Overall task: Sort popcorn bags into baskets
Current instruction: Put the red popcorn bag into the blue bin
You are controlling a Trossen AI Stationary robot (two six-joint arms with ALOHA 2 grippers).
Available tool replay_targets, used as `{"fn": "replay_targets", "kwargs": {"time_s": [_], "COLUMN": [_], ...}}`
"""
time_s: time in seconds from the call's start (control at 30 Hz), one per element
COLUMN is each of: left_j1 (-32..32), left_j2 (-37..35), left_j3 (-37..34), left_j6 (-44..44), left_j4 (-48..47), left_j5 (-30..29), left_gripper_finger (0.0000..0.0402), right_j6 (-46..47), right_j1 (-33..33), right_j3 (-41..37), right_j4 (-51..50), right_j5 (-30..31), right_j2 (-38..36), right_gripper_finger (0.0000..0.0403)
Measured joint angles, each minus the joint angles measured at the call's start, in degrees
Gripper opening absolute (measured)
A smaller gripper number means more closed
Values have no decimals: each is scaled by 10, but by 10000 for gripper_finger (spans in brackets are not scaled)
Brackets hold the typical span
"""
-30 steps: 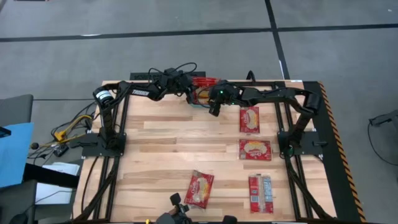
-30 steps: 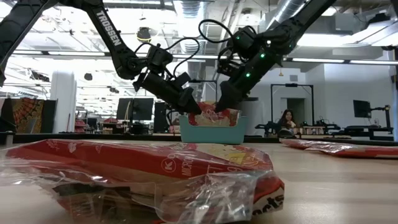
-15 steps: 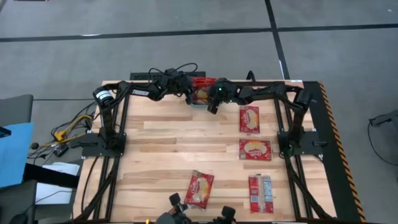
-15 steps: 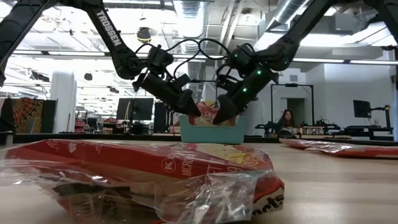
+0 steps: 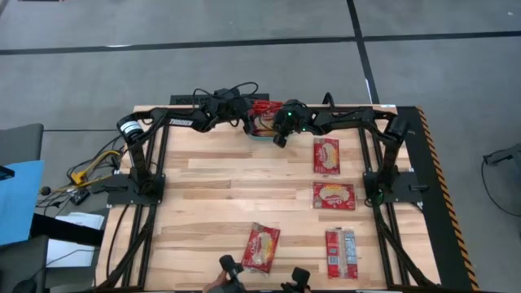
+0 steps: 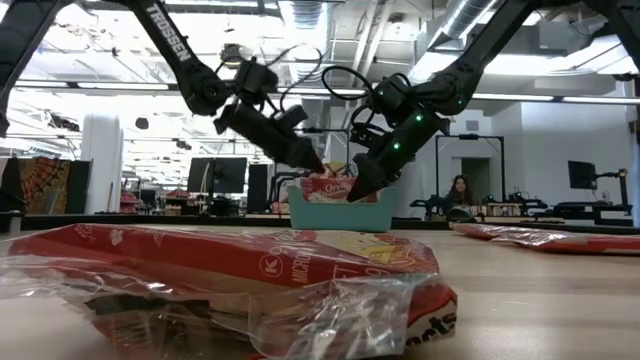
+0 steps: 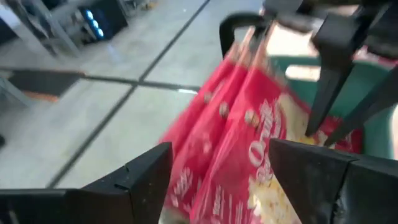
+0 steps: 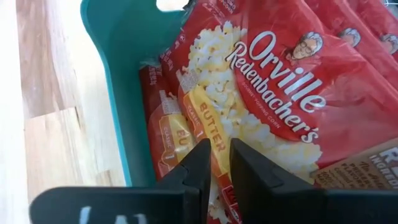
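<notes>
The teal basket (image 5: 259, 135) (image 6: 340, 214) stands at the table's far edge, with several red popcorn bags (image 8: 292, 81) upright on edge inside it. My right gripper (image 8: 222, 165) (image 6: 366, 188) reaches slanting down into the basket and is shut on the foremost bag (image 6: 336, 186). My left gripper (image 7: 221, 152) (image 6: 312, 162) hovers open just above and left of the basket, the bags (image 7: 249, 143) ahead of its fingers, untouched. Other popcorn bags (image 5: 326, 155) (image 5: 334, 195) (image 5: 342, 252) (image 5: 260, 247) lie flat on the table. My right gripper pinches the foremost bag's edge by its yellow stripe (image 8: 214, 146) between its two fingers. The fingers come slanting down from the table's right side. The bag stands upright in the basket, leaning on the bags behind it.
A crumpled popcorn bag (image 6: 230, 290) lies close to the low camera at the table's near edge. Black arm frames (image 5: 138, 175) (image 5: 391, 175) stand at the left and right sides. Bare wood (image 5: 220, 187) lies between them.
My right gripper has gone down toward the basket and shut on the foremost bag. My left gripper has let go of the bags, opened and risen a little above the basket. The bags stay in the basket.
</notes>
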Motion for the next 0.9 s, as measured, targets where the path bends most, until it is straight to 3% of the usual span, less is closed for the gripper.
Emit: {"fn": "replay_targets", "kwargs": {"time_s": [0.17, 0.37, 0.6, 0.73, 0.9], "left_j1": [-16, -35, -42, -71, -129], "left_j2": [-46, -121, -204, -234, -243], "left_j3": [0, 0, -1, -42, -99], "left_j6": [26, 40, -10, -41, -78], "left_j4": [-21, -121, -288, -267, -205], "left_j5": [-7, -7, 48, 73, 72], "left_gripper_finger": [268, 267, 267, 263, 245], "right_j6": [-1, 3, 50, 114, 276], "right_j1": [4, 22, 50, 72, 102], "right_j3": [0, 0, -94, -173, -264], "right_j4": [-8, -43, -49, -51, -77], "right_j5": [1, 18, 62, 121, 157], "right_j2": [0, -28, -169, -272, -361], "right_gripper_finger": [81, 73, 72, 72, 81]}}
